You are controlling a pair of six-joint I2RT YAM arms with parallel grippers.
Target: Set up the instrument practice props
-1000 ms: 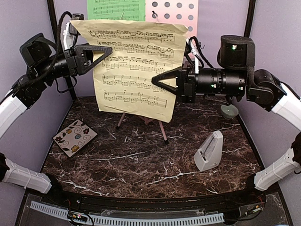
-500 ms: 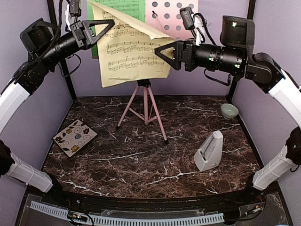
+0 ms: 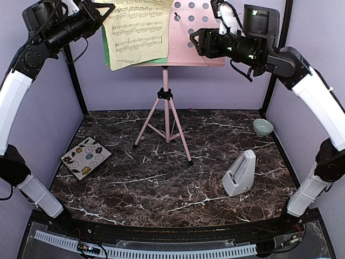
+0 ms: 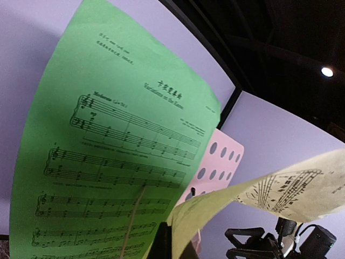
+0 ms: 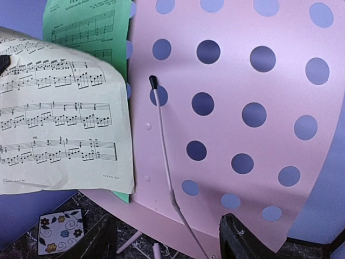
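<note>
The pink music stand (image 3: 197, 33) rises on its tripod at the back middle. The pale yellow music sheet (image 3: 138, 31) lies against the left half of its desk, over the green music sheet (image 3: 105, 49). My left gripper (image 3: 109, 7) is shut on the yellow sheet's upper left corner. In the left wrist view the gripper (image 4: 173, 243) pinches the curling yellow sheet (image 4: 269, 190) in front of the green sheet (image 4: 108, 162). My right gripper (image 3: 195, 42) is open before the desk (image 5: 242, 81), its jaws (image 5: 170, 240) holding nothing. The grey metronome (image 3: 240, 172) stands front right.
A floral tile (image 3: 85, 157) lies at the left of the marble table (image 3: 161, 183), and a small pale green bowl (image 3: 262, 127) sits at the back right. A thin pink retainer wire (image 5: 161, 140) crosses the desk. Purple walls enclose the table.
Both arms rose and carried the yellow sheet up onto the stand's desk. The left gripper closed on the sheet; the right gripper let go, opened and moved right.
</note>
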